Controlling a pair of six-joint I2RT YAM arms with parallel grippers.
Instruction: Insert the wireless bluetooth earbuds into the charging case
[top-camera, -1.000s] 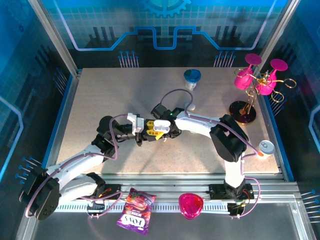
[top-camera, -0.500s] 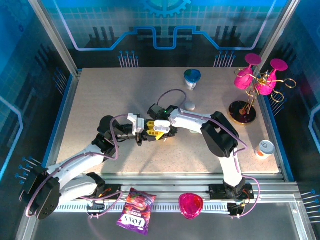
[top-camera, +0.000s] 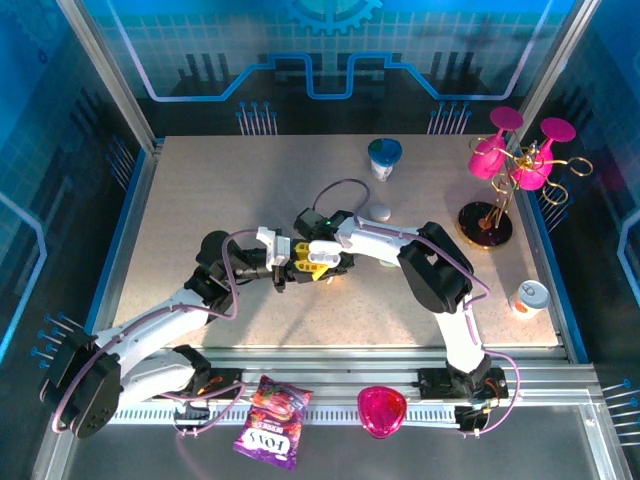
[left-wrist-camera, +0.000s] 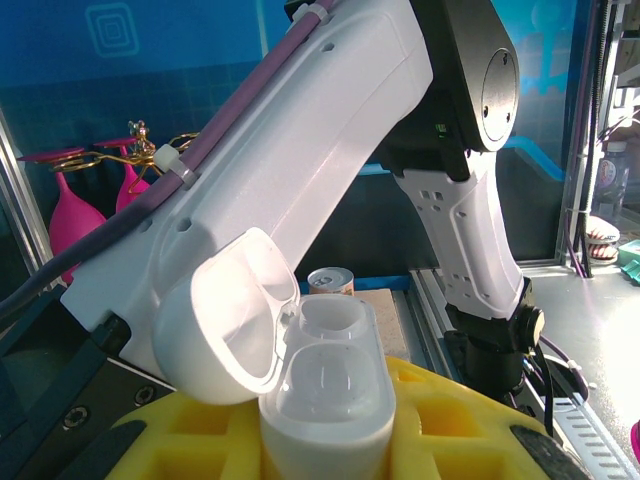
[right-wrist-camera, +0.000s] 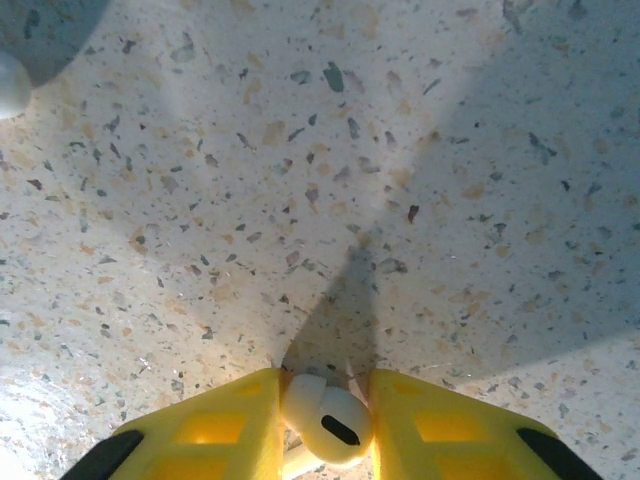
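My left gripper (left-wrist-camera: 325, 445) is shut on the white charging case (left-wrist-camera: 325, 395), whose lid (left-wrist-camera: 235, 320) stands open to the left over two empty wells. In the top view the case (top-camera: 322, 253) sits mid-table at the left gripper (top-camera: 305, 260). Just behind it, the wrist of the right arm (top-camera: 318, 222) points down at the table. In the right wrist view the right gripper (right-wrist-camera: 325, 425) has its yellow fingers (right-wrist-camera: 220, 430) pressed on both sides of one small white earbud (right-wrist-camera: 328, 420), low over the speckled tabletop.
A small white rounded thing (top-camera: 380, 212) lies behind the right arm, and a white edge (right-wrist-camera: 8, 85) shows top left in the right wrist view. Blue cup (top-camera: 384, 155), pink glasses on a rack (top-camera: 510, 165) and a can (top-camera: 530, 297) stand back and right.
The right arm's elbow and forearm have swung left, its wrist staying behind the case. The left arm with the case has stayed put.
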